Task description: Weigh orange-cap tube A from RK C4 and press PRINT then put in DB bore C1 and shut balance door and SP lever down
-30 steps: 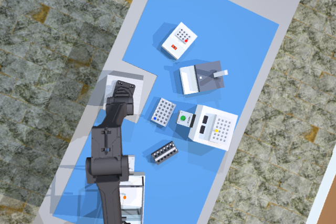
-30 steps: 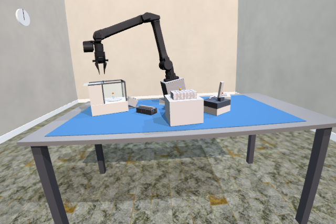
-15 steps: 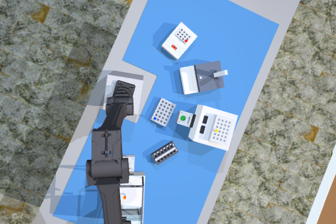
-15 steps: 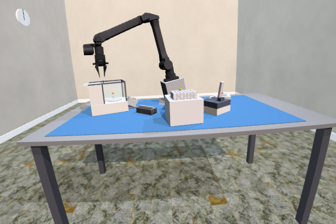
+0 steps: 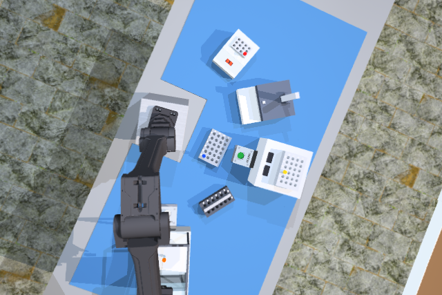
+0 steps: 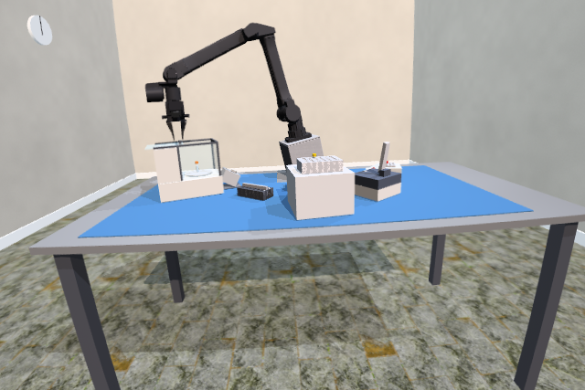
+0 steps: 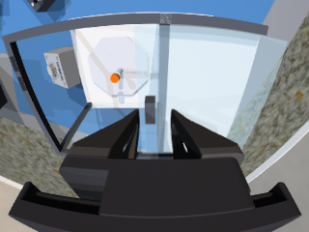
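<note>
Tube A (image 5: 164,259) (image 6: 196,162) (image 7: 115,77), with its orange cap, stands upright on the round pan (image 7: 131,58) inside the glass box of the balance (image 5: 178,245) (image 6: 188,184). The top pane door (image 7: 207,84) is slid back and leaves the pan uncovered. Its small dark handle (image 7: 150,108) lies just below my fingertips. My gripper (image 6: 175,136) (image 7: 154,114) hangs just above the top of the box. It points down, with the fingers partly apart and nothing between them. In the overhead view the arm hides the gripper.
The rack RK (image 5: 215,147) holds a blue-capped tube (image 5: 204,155). The dry block DB (image 5: 235,52) holds a red-capped tube. The SP (image 5: 266,100) (image 6: 377,183) has its lever (image 5: 289,96) (image 6: 384,155) up. The white mixer (image 5: 282,166) (image 6: 321,192) and the black magnet block (image 5: 216,200) (image 6: 255,191) stand near the balance.
</note>
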Robot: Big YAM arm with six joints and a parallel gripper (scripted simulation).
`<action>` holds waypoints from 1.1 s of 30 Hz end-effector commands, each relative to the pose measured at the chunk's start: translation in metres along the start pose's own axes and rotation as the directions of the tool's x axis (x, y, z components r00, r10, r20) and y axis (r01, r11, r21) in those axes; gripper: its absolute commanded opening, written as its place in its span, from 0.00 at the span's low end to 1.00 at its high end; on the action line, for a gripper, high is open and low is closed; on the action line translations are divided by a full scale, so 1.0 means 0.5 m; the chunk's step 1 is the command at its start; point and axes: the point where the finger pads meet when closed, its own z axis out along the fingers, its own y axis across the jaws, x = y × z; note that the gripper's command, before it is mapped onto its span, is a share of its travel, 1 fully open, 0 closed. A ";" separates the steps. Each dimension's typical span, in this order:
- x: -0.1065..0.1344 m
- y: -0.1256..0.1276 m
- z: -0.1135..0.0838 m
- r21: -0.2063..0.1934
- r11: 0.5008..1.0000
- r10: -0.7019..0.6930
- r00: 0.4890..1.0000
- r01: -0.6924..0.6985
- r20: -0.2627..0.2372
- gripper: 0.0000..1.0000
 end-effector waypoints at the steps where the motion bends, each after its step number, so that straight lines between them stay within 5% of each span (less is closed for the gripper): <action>1: 0.007 -0.004 0.017 0.004 1.000 -0.005 1.000 0.005 0.004 0.30; 5: 0.007 -0.003 0.028 0.000 1.000 -0.005 1.000 0.005 0.003 0.30; 6: 0.009 -0.007 -0.013 0.037 0.999 -0.004 1.000 0.004 0.005 0.30; 9: 0.009 -0.016 -0.022 0.046 0.999 -0.004 1.000 0.003 0.006 0.30; 14: 0.009 -0.005 0.003 0.026 1.000 -0.004 1.000 0.004 0.005 0.30; 33: 0.001 -0.019 -0.007 0.036 0.999 -0.001 1.000 0.001 0.005 0.30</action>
